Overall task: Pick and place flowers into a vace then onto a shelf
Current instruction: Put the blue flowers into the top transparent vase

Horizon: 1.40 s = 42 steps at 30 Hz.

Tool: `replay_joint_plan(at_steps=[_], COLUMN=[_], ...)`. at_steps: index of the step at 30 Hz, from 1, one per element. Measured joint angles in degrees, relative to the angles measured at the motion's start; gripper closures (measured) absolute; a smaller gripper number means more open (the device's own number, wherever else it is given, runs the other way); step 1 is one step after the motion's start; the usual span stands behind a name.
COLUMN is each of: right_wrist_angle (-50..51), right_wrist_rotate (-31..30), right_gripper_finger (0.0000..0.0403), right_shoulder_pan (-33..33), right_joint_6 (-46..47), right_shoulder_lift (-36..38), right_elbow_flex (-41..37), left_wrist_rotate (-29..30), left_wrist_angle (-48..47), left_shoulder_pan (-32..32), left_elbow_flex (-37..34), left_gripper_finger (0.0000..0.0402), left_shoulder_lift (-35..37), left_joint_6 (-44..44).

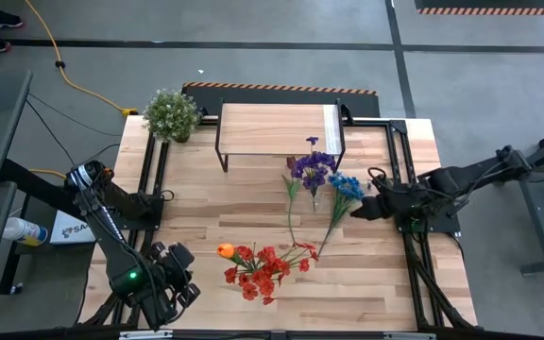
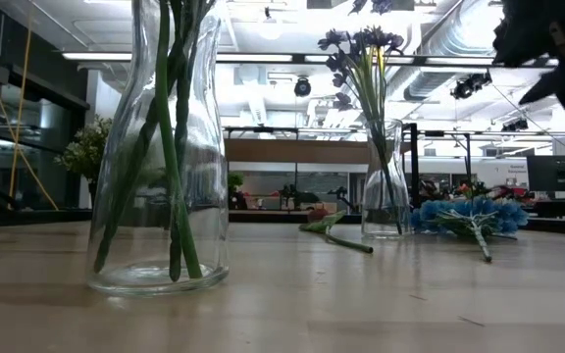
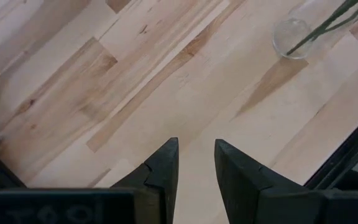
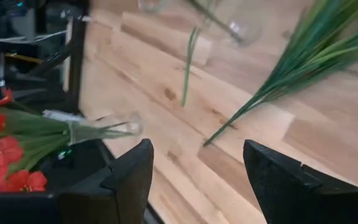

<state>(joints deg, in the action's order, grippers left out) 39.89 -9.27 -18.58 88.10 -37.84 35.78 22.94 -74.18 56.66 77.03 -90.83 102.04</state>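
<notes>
The right gripper [image 1: 359,212] hangs above the table [image 1: 376,274] with its fingers [image 4: 132,174] spread, and the loose flower stems [image 1: 333,225] lie on the boards just ahead of the fingertips. Beyond them, farther from the fingers, a glass vase [image 2: 385,181] of flowers [image 1: 312,168] stands in front of the shelf [image 1: 277,127]. A second vase [image 2: 160,147] holding a bunch [image 1: 258,267] stands off to one side of those fingers, nearer the left gripper [image 1: 182,274], whose fingers [image 3: 166,168] point toward it across bare boards. A potted plant [image 1: 171,114] sits beside the shelf's end.

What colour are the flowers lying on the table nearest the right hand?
Blue flowers, clearest in the high view, just left of the right hand.
</notes>
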Motion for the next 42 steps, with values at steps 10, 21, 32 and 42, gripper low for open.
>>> replay_joint_plan(at_steps=[10, 21, 32, 42], right_wrist_angle=[19.1, 20.2, 20.3, 15.7], right_wrist_rotate=[-0.7, 0.4, 2.6, 0.8], right_gripper_finger=[0.0165, 0.0165, 0.0165, 0.0165], right_shoulder_pan=[-1.1, 0.4, 2.1, 2.1], right_joint_6=[6.3, 12.1, 13.7, 15.9], right_shoulder_lift=[-13.4, -24.2, -28.2, -28.2], right_elbow_flex=[14.3, 19.4, 19.4, 14.6], left_wrist_rotate=[0.0, 0.0, 0.0, 0.1], left_wrist_angle=[-1.0, -0.9, -0.9, -0.9], left_shoulder_pan=[0.0, 0.0, 0.0, 0.0], left_elbow_flex=[0.0, 0.0, 0.0, 0.0], left_gripper_finger=[0.0263, 0.0263, 0.0263, 0.0263], left_shoulder_lift=[0.0, 0.0, 0.0, 0.0], left_joint_6=[0.0, 0.0, -2.5, -2.9])
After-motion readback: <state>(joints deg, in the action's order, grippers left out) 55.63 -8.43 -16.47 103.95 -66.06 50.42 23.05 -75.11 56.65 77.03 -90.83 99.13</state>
